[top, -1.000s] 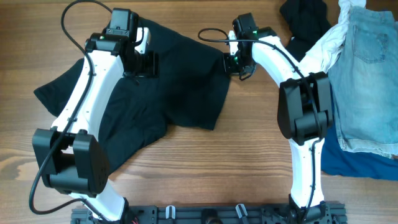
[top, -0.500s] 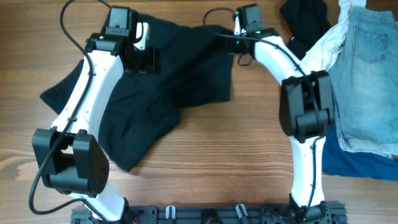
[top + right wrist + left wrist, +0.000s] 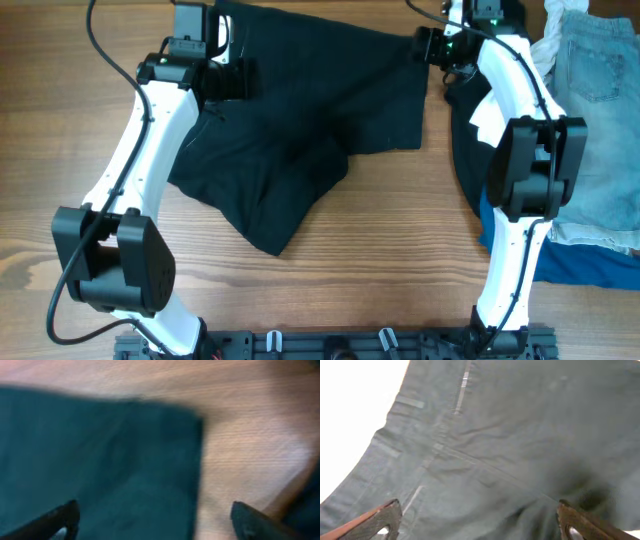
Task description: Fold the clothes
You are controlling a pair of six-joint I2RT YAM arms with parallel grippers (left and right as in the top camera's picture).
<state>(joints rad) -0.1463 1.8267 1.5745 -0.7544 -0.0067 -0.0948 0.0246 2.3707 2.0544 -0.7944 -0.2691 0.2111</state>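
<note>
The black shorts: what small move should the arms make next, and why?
Probably lower the left gripper and right gripper and shut them on the shorts beneath. Both jaws stand open over the cloth, and the near leg lies crumpled, so it likely needs pulling flat.

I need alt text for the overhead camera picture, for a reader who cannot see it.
A plain black soft-fabric pair of shorts lies spread on a wooden table, with the left gripper over its far-left corner and the right gripper at its far-right corner. Light-blue denim shorts and a bright blue cloth lie at the right edge.
</note>
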